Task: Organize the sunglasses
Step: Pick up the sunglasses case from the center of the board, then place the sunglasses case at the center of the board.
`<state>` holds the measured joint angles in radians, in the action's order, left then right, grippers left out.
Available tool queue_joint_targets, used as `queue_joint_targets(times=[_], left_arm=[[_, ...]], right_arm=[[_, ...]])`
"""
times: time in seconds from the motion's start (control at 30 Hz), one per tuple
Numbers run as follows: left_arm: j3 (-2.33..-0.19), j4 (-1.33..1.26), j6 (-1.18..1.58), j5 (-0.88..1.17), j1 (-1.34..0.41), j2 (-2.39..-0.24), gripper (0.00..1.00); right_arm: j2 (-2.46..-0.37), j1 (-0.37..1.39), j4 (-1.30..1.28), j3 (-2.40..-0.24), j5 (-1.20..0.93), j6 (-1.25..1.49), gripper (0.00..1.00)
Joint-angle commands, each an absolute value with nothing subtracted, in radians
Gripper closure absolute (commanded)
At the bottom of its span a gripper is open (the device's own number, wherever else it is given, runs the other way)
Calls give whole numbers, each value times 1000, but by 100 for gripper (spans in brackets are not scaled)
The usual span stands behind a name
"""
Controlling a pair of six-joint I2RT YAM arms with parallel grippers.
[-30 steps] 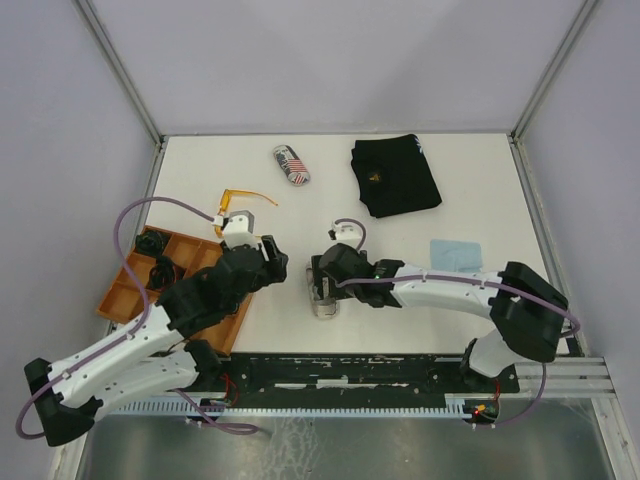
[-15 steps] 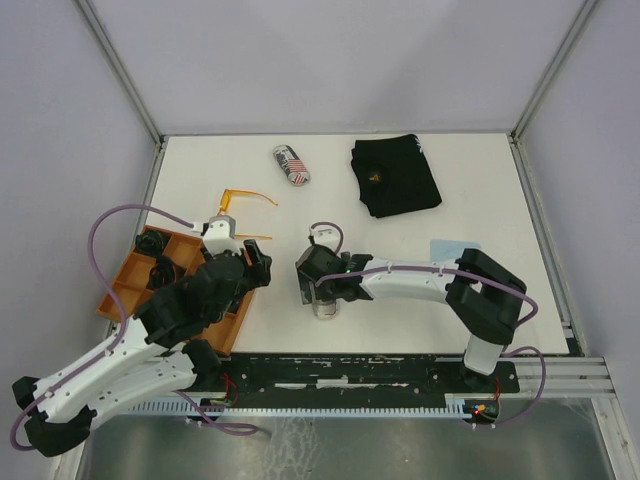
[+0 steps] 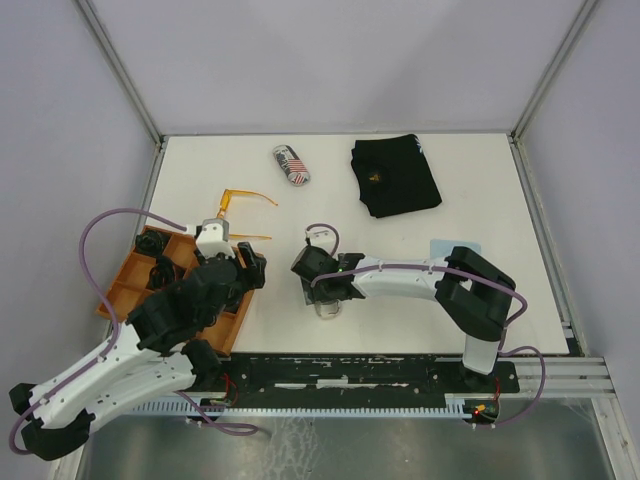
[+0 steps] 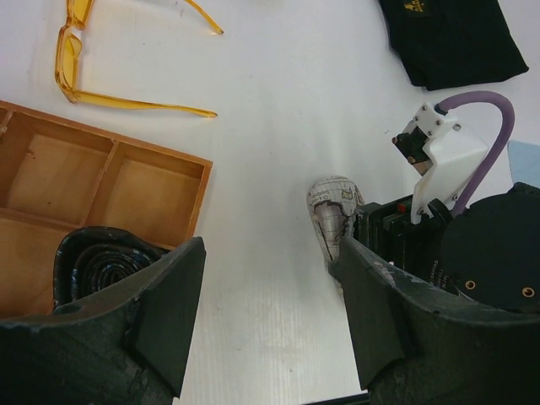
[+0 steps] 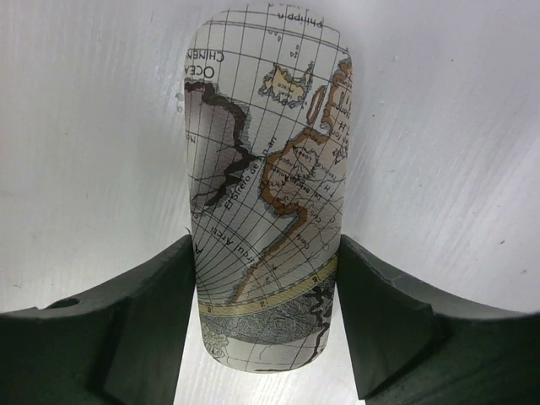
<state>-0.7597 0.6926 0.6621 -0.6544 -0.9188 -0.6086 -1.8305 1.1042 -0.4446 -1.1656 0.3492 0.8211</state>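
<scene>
The right gripper (image 5: 264, 253) is grasping the map case (image 5: 266, 169), with its fingers (image 5: 143, 321) pressing against the case's two long sides. The case is lying flat on the table (image 3: 480, 200), a little way off the right side of the tray (image 3: 122, 292). The left gripper (image 4: 270, 287) is hanging released above the tray's right edge. Its jaws are standing wide apart with nothing between them, and it is touching nothing. The sunglasses (image 3: 226, 204), the orange translucent pair, are lying on the table just beyond the tray's far edge. Their arms are spread open and pointing away to the tray's right, and the nearer arm is running close along the tray's rim without touching it. Neither gripper is touching them. Inside the tray, a dark roll (image 4: 99, 257) is sitting in a compartment near the left gripper's finger, and the compartments beside it on the side toward the sunglasses are showing bare wood. A flag case (image 3: 291, 164) is resting farther from the tray than the sunglasses, toward the table's back edge. A black cloth (image 3: 395, 176) is lying folded well to the tray's right, also near the back. A blue cloth (image 3: 440, 245) is peeking out from behind the right arm, farther from the tray than the map case. No white-framed pair is showing clearly in any view.
</scene>
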Motion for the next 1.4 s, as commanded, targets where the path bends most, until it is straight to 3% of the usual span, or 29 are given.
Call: queue_joint_targets(times=[0.0, 0.13, 0.47, 0.97, 1.07, 1.23, 1.37], left_arm=[[-757, 689, 643, -692, -923, -594, 28], [-752, 690, 648, -689, -923, -590, 28], [-746, 689, 660, -674, -922, -585, 28], [-730, 681, 700, -617, -923, -589, 28], [-723, 681, 708, -610, -923, -591, 28], [-728, 680, 712, -618, -922, -608, 28], [-741, 669, 721, -628, -923, -641, 27]], right_arm=[[-1826, 1108, -460, -1212, 404, 818, 33], [-1819, 1100, -471, -1234, 452, 801, 41], [-1885, 915, -488, -1377, 392, 641, 43], [-2202, 705, -550, -1761, 318, 491, 43], [-2225, 692, -558, -1793, 318, 485, 39], [-2221, 684, -541, -1791, 295, 488, 17], [-2176, 683, -497, -1756, 254, 485, 7]])
